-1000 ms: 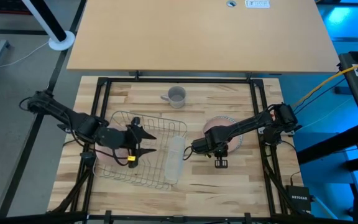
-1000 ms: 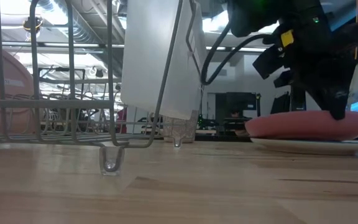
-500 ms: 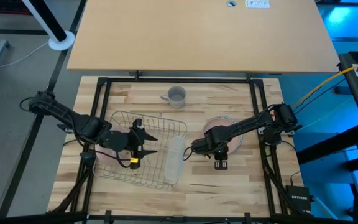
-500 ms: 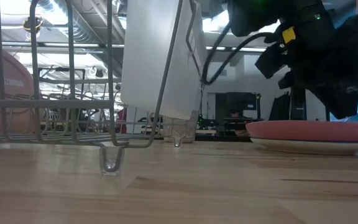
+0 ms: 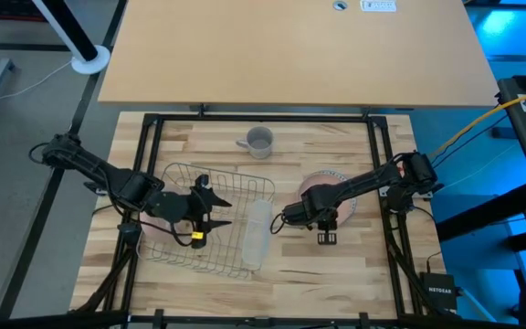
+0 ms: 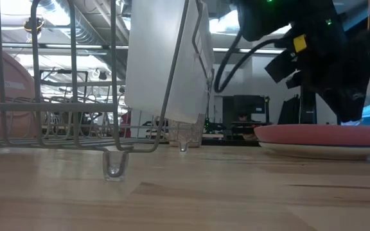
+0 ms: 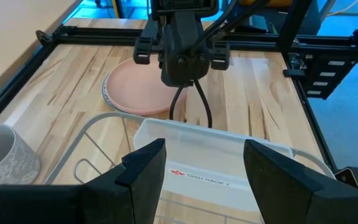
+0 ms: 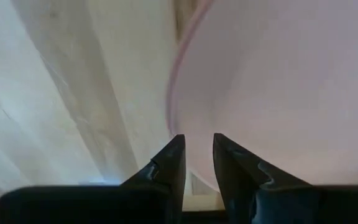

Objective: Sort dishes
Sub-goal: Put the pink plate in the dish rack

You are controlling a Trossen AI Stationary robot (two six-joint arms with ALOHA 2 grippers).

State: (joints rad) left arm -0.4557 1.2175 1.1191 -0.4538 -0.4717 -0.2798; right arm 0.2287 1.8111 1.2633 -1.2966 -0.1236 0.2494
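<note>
While the right end effector (image 8: 197, 163) hangs parted, 1 salmon-pink plate (image 7: 143, 91) lies flat — smooth, plain, round.

The right end effector (image 8: 197, 163) is opening at the pink plate (image 6: 320, 135), lying flat.

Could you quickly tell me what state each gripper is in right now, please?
Left gripper: open, empty, over the wire rack.
Right gripper: open, at the pink plate, not gripping it.

Setting: robotics lab or workshop. Evidence: butcher-block surface (image 5: 272, 265) ringed by black metal framing (image 5: 263, 117); loose yellow cables (image 5: 482, 119); network box (image 5: 442, 294) at the table's right edge; exposed ceiling ducts (image 6: 63, 9) and monitors (image 6: 244, 110) in the room behind.
</note>
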